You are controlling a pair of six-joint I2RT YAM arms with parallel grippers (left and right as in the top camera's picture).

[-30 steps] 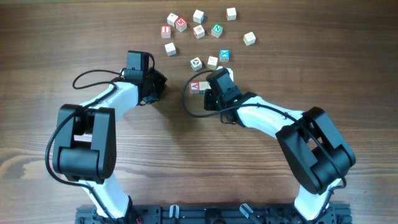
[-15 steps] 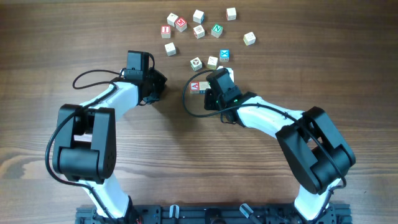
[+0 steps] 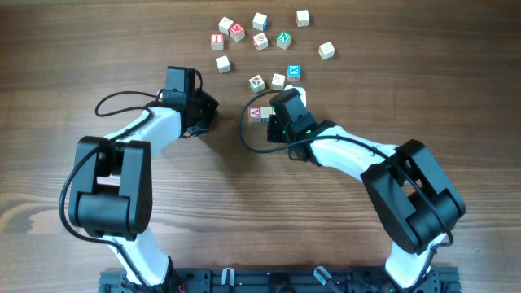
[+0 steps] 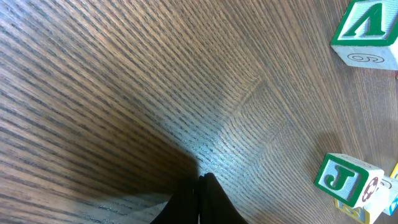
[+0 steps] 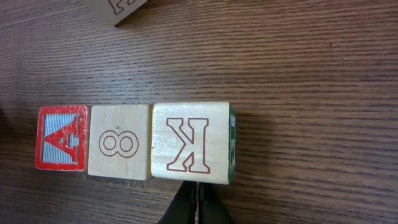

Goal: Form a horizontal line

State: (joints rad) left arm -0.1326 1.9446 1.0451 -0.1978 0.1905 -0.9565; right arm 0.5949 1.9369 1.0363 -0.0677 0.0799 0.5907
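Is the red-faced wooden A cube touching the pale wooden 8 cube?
Touching. Right wrist view shows the red-faced A cube flush against the pale 8 cube, no gap between.

On the brown wooden table (image 3: 244, 212), the pale wooden 8 cube (image 5: 119, 149) touches the red-faced wooden A cube (image 5: 61, 146) at its 9 o'clock and the pale wooden K cube (image 5: 193, 148) at its 3 o'clock. Loose wooden letter cubes (image 3: 260, 41) lie scattered at 12 o'clock from those three.

Brown wood-grain table (image 3: 98, 49) has loose little wooden letter cubes scattered at the far end: green-N cube (image 3: 283, 38), bright-blue-faced cube (image 3: 294, 72), red-faced cube (image 3: 217, 40), plain pale cube (image 3: 303, 17) off to the right. Left wrist view catches a green-V cube (image 4: 367, 31) and a green-J cube (image 4: 345, 180), well apart.
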